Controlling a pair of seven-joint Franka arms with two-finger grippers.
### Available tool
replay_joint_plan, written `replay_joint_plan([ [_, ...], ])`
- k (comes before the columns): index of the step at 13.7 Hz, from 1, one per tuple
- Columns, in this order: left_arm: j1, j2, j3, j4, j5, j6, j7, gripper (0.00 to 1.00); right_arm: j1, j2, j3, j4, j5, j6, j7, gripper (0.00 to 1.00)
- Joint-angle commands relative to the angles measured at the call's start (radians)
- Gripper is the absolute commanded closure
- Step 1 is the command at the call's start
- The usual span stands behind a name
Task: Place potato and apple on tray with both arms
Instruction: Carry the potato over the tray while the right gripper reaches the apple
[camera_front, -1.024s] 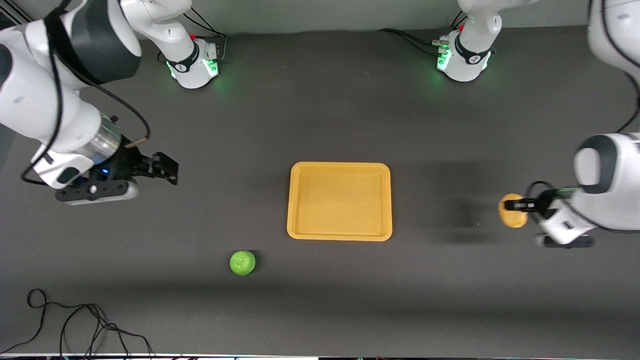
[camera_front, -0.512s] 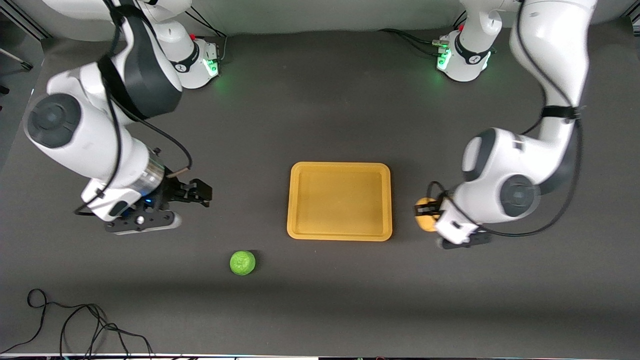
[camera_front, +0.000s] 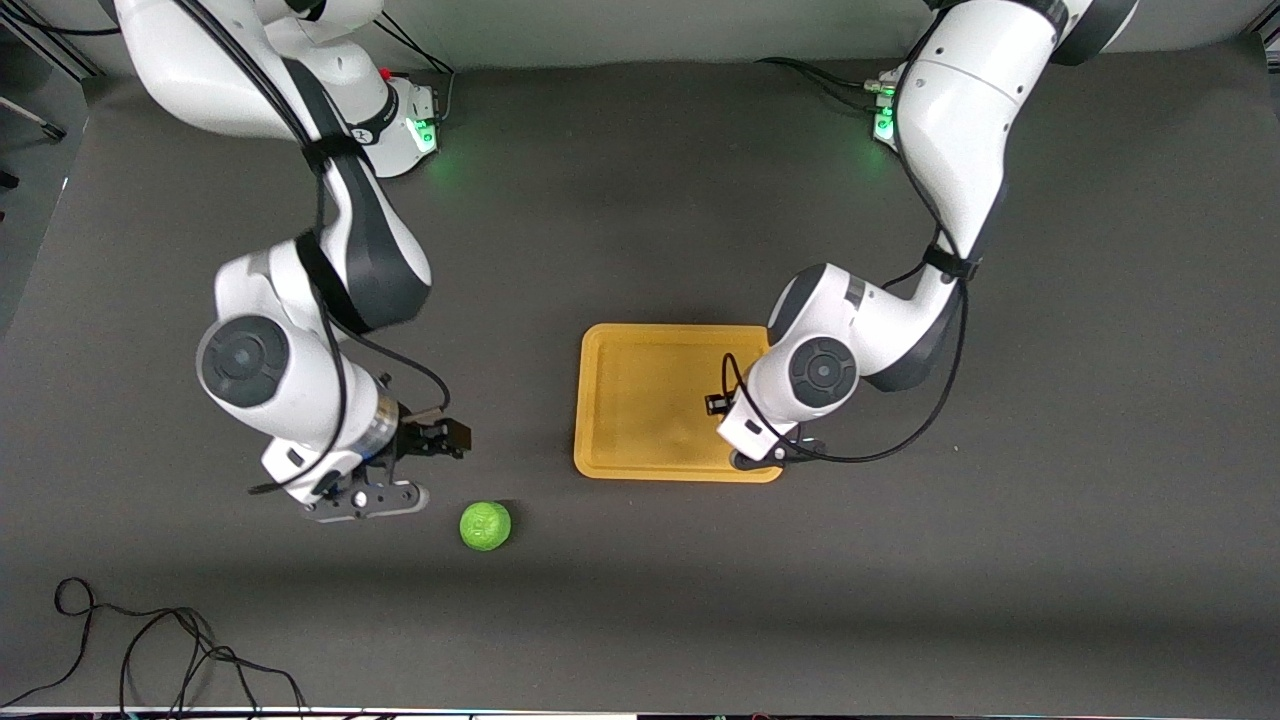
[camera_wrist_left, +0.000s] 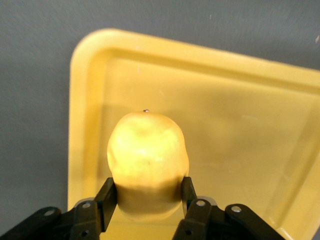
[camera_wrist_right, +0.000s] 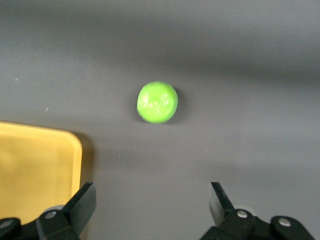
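Observation:
The yellow-orange tray (camera_front: 640, 400) lies at the table's middle. My left gripper (camera_front: 715, 404) is over the tray's part toward the left arm's end, shut on the potato (camera_wrist_left: 147, 160), a yellow-orange oval lump. The left wrist view shows the potato between the fingers (camera_wrist_left: 106, 200) above the tray floor (camera_wrist_left: 240, 150); in the front view the wrist hides it. The green apple (camera_front: 485, 525) sits on the table, nearer the front camera than the tray. My right gripper (camera_front: 452, 437) is open and empty over the table close beside the apple. The right wrist view shows the apple (camera_wrist_right: 157, 102) ahead of the gripper (camera_wrist_right: 152, 200), with a tray corner (camera_wrist_right: 35, 165) at the side.
A black cable (camera_front: 150, 650) lies looped at the table's near edge toward the right arm's end. The green-lit arm bases (camera_front: 395, 125) (camera_front: 885, 120) stand at the table's farthest edge from the camera.
My left arm has carried the potato from the left arm's end of the table to over the tray. My right arm has swung in toward the apple, its gripper still open.

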Motion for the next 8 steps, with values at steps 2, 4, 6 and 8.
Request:
replay_joint_plan([
  [2,-0.014,0.007,0.016,-0.005,0.004,-0.007,-0.011,0.43,0.0,0.107,-0.008,0.022,-0.002,0.135,0.021,0.0],
  [4,-0.035,0.014,0.018,-0.004,0.007,-0.004,-0.009,0.03,0.0,0.156,-0.008,0.022,0.0,0.21,0.023,0.0],
  [6,-0.025,0.002,0.021,0.001,0.009,-0.026,0.001,0.0,0.001,0.208,-0.008,0.022,0.0,0.302,0.04,0.0],
  [8,0.029,-0.053,0.021,0.002,0.001,-0.079,0.006,0.0,0.001,0.266,-0.008,0.022,0.0,0.38,0.04,0.0],
])
